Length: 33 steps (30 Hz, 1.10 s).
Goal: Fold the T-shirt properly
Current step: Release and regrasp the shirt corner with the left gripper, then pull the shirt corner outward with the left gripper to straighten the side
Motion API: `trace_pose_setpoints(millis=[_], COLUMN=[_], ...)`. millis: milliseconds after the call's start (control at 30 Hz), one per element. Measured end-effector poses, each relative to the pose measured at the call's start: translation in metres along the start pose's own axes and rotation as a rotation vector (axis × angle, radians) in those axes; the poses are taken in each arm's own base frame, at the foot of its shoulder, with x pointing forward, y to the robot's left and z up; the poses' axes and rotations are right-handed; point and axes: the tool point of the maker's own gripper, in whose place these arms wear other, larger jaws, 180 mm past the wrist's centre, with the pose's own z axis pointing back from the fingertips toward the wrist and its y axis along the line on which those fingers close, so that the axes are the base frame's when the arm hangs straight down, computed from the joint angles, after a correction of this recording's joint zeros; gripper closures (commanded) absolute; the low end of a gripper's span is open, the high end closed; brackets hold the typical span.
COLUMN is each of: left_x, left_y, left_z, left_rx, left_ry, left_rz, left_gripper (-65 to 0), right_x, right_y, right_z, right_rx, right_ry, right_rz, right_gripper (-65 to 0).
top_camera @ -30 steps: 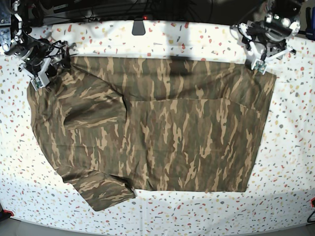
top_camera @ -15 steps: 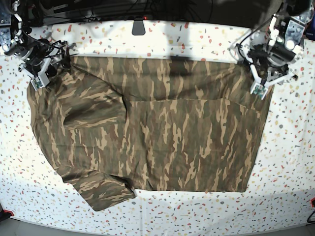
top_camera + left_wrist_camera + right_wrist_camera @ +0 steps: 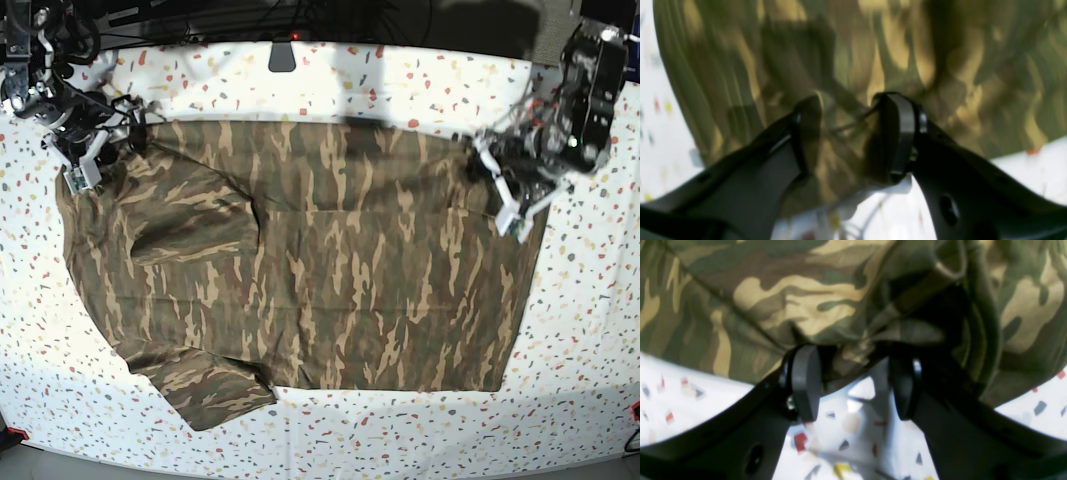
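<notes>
The camouflage T-shirt [image 3: 330,260] lies spread flat on the table, with one sleeve folded in on the left and another sticking out at the near left. My left gripper [image 3: 502,198] is at the shirt's far edge, near its far right corner. In the blurred left wrist view its fingers [image 3: 900,133] stand apart and the cloth [image 3: 940,50] shows between them. My right gripper [image 3: 82,165] is at the shirt's far left corner. Its jaws are open around a raised fold at the shirt's edge [image 3: 853,350], and bare table shows between the pads [image 3: 805,383].
The white speckled table [image 3: 400,80] extends past the shirt on all sides. A dark mount [image 3: 282,55] and cables sit along the back edge. The table's front edge runs just below the shirt's near hem.
My left arm has swung toward me and inward near the shirt's far right corner. The right gripper has turned slightly at the far left corner. The shirt's far right corner has been drawn in.
</notes>
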Motion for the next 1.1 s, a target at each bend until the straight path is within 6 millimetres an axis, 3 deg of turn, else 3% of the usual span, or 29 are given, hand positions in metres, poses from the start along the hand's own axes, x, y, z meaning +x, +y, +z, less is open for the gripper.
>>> trace_pose_setpoints(millis=[233, 667, 767, 1000, 1100], left_x=[0.000, -0.003, -0.006, -0.021, -0.034], left_y=[0.001, -0.001, -0.005, -0.014, -0.021], left_z=[-0.019, -0.019, -0.019, -0.012, -0.002], left_rx=[-0.065, -0.069, -0.069, -0.065, -0.063], left_ry=[-0.043, -0.038, -0.110, -0.234, -0.199], left_rz=[0.030, 0.033, 0.056, 0.081, 0.057], left_gripper=[-29.5, -28.9, -27.3, -25.3, -25.2], right_x=[0.000, 0.000, -0.003, -0.014, -0.017], right_y=[0.002, 0.001, 0.003, 0.007, 0.007], right_z=[-0.001, -0.001, 0.000, 0.003, 0.004], right_rx=[0.003, 0.003, 0.005, 0.012, 0.015], right_ry=[0.001, 0.001, 0.002, 0.000, 0.006], right_rz=[0.001, 0.001, 0.000, -0.007, -0.004], right_gripper=[-32.5, -32.5, -32.5, -32.5, -32.5])
